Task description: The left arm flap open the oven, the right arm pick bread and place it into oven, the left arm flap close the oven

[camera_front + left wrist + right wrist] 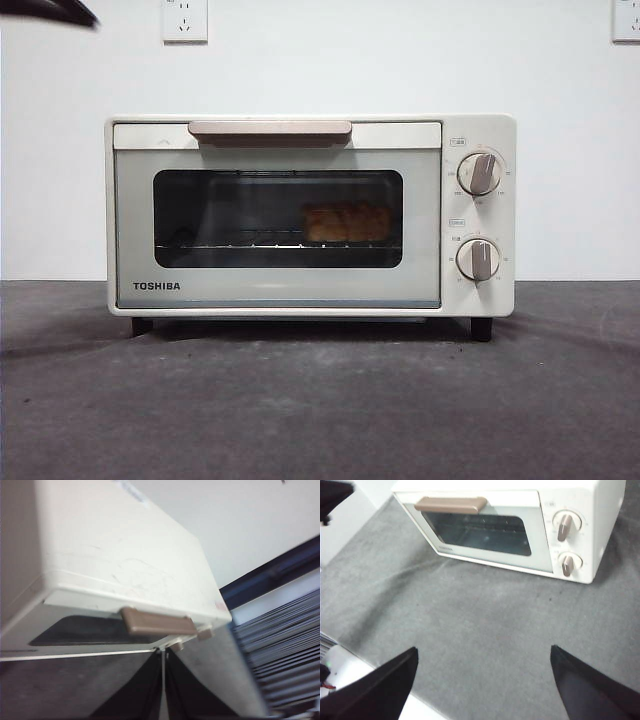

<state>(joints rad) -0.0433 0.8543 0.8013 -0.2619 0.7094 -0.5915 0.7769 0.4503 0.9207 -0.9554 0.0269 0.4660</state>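
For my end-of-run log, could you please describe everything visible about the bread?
The bread is a small golden-orange loaf with a lumpy top, seen through the dark glass window of the oven. It lies flat on the wire rack, right of the window's middle. The door is shut. No gripper touches it.

The right gripper (482, 680), jaws spread wide and empty, hangs above grey cloth before the shut oven (520, 525).

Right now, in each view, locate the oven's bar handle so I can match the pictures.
Front view: the handle runs along the door's top edge, above the window.
Left wrist view: handle near centre, below the oven's top.
Right wrist view: handle upper left.
Shared landmark: the dark window.
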